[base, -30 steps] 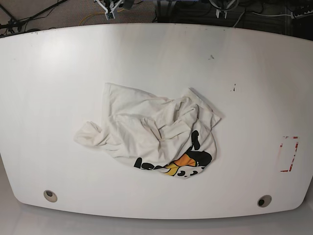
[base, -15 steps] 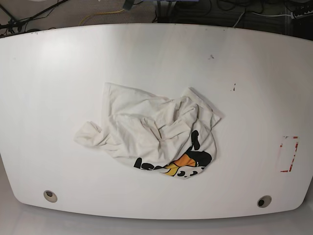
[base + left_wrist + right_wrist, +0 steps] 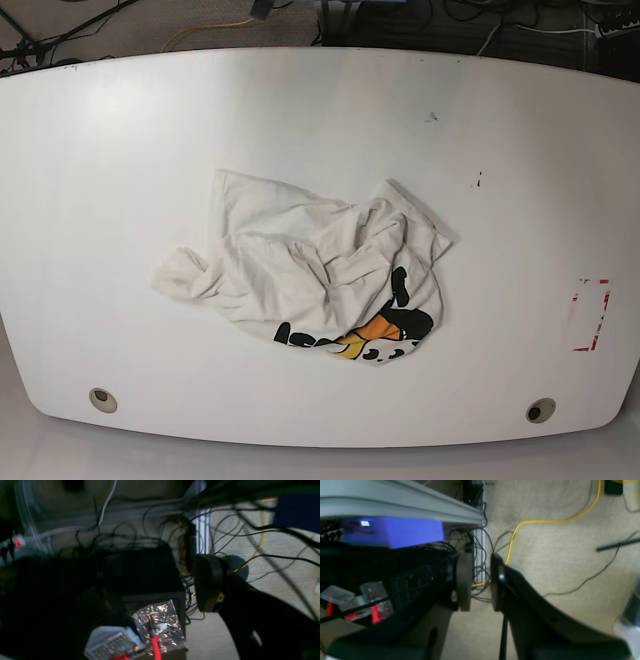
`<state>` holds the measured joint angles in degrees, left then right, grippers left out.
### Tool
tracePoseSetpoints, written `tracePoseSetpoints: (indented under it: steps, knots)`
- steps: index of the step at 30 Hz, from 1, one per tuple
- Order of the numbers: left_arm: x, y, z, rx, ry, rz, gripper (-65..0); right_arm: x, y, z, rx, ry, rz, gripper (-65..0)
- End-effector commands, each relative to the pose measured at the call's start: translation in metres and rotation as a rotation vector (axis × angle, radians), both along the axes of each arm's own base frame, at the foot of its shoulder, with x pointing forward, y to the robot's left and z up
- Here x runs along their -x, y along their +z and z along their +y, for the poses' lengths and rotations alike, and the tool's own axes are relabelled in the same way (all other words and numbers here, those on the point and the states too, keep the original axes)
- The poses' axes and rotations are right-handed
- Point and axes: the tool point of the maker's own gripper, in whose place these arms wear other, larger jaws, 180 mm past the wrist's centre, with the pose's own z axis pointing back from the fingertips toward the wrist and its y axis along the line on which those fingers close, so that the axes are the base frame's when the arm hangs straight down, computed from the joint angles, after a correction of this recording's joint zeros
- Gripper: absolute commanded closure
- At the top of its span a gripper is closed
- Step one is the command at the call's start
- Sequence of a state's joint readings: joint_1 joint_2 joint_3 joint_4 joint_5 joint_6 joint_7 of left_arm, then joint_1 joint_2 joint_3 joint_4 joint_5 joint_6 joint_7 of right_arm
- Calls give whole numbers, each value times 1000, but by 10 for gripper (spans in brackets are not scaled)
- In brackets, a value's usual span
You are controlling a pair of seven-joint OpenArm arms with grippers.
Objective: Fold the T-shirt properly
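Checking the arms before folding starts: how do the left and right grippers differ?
The black left gripper has its jaws spread wide; the black right gripper leaves only a narrow gap. The left gripper's view is dim, one jaw plain; the right gripper's shows both jaws clearly. Both hold nothing and point at floor cables, off the white table with the crumpled cream T-shirt.

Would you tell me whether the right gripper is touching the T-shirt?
Apart: the base view shows the T-shirt alone; the right gripper hangs over floor.
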<state>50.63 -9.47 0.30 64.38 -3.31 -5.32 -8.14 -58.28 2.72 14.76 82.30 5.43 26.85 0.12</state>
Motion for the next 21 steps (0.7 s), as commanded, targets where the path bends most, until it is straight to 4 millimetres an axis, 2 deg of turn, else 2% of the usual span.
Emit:
tracePoseSetpoints:
  steps: [1, 6, 14, 17, 21]
  knots:
    - [5, 21, 6, -10, -32, -22, -394, -3, 22, -2, 2, 6, -43, -122]
    - [-11, 56, -3, 7, -52, -105, -394, -16, 44, -3, 17, 30, -98, -122]
    - [-59, 125, -3, -11, -69, -289, -394, -55, 75, -33, 126, 14, -189, -122]
    - [-76, 149, -7, -7, -83, -354, -394, -82, 91, -40, 161, 28, -261, -122]
    - [-91, 162, -12, 1, -92, -403, -394, -114, 110, -43, 191, 42, -356, -122]
